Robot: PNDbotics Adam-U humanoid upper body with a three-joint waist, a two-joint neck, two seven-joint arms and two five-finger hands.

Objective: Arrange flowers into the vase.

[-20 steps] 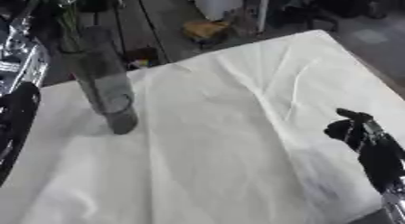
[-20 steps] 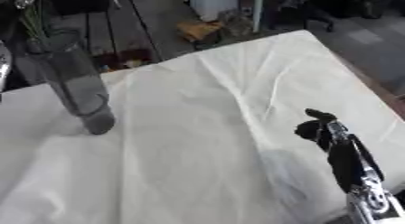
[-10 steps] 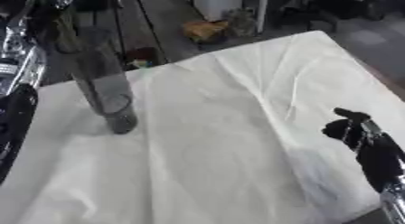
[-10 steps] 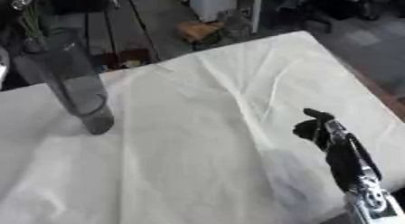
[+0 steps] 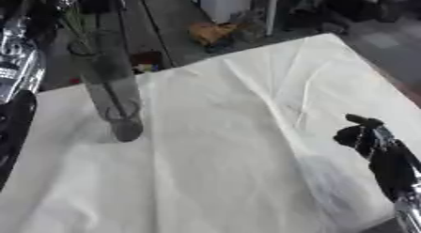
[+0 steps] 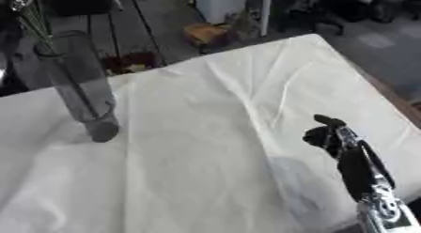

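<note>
A cluttered workshop floor is seen beyond the far edge, with dark benches, a white cabinet and an orange-brown object lying on the ground. Most of both views is filled by the worktop (image 5: 246, 180), which is covered by a creased cream cloth (image 6: 214, 133) spread to its edges, presumably so that stems and water are kept off the surface.

The left arm (image 5: 15, 110) is seen only as a black and silver length along the left border; its robot hand can barely be made out at the top corner, so whether its fingers are apart or together cannot be told.

The tall clear glass vase (image 6: 78, 86) is stood upright on the cloth at the far left, well apart from the right side. Thin green stems (image 6: 33, 18) rise out of its mouth, but they are judged to be still held by the left hand; no blooms can be made out, and no loose flowers are seen on the cloth.

The right robot hand (image 6: 329, 135) is held just above the cloth near the right edge, its dark fingers curled together and nothing gripped in them. It is judged to be parked clear of the vase so the work on the left is not obstructed.
</note>
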